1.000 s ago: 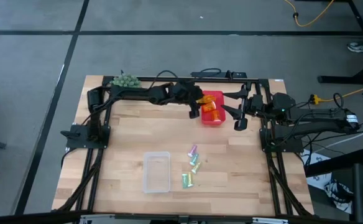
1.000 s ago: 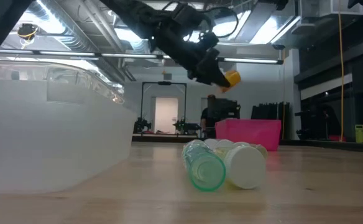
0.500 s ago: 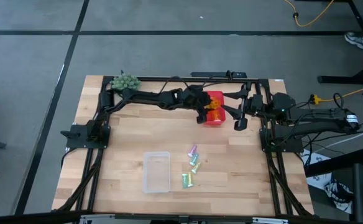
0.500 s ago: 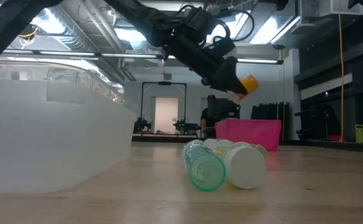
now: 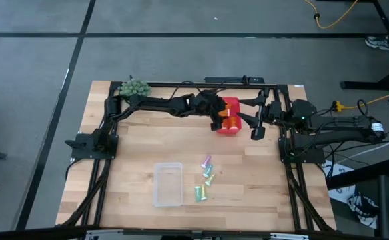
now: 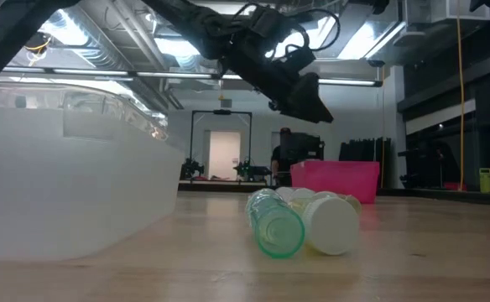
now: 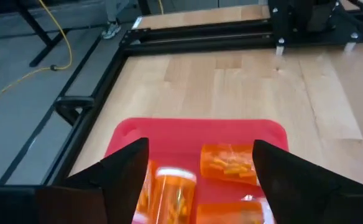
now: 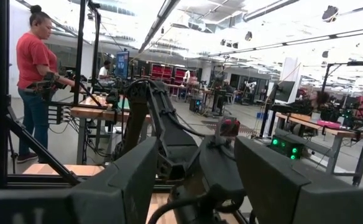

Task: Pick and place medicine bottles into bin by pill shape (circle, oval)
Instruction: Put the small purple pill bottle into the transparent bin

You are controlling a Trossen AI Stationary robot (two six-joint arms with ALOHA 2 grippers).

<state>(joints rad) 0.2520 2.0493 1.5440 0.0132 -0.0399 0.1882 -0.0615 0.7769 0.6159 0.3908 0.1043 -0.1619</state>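
My left gripper (image 5: pixel 221 121) hangs open above the red bin (image 5: pixel 232 105) at the table's far middle, with nothing between its fingers (image 7: pixel 200 180). Four orange medicine bottles lie on their sides in that bin, among them one with a white cap (image 7: pixel 166 188) and one beside it (image 7: pixel 229 163). Several pastel bottles (image 5: pixel 206 177) lie on the wood right of the clear bin (image 5: pixel 168 184); the low view shows a green one (image 6: pixel 275 223) beside a white-capped one (image 6: pixel 330 223). My right gripper (image 5: pixel 256 128) waits open, right of the red bin.
A spiky green ball (image 5: pixel 134 87) sits at the far left corner. Black frame rails (image 5: pixel 181 85) run along the table's far edge and both sides. Bare wood lies between the red bin and the pastel bottles. A person in a red shirt (image 8: pixel 35 81) stands in the room beyond.
My left gripper has carried an orange bottle toward the table's right edge until it stood over the red bin. There it has opened and let go. The bottle no longer shows under the fingers in the low view.
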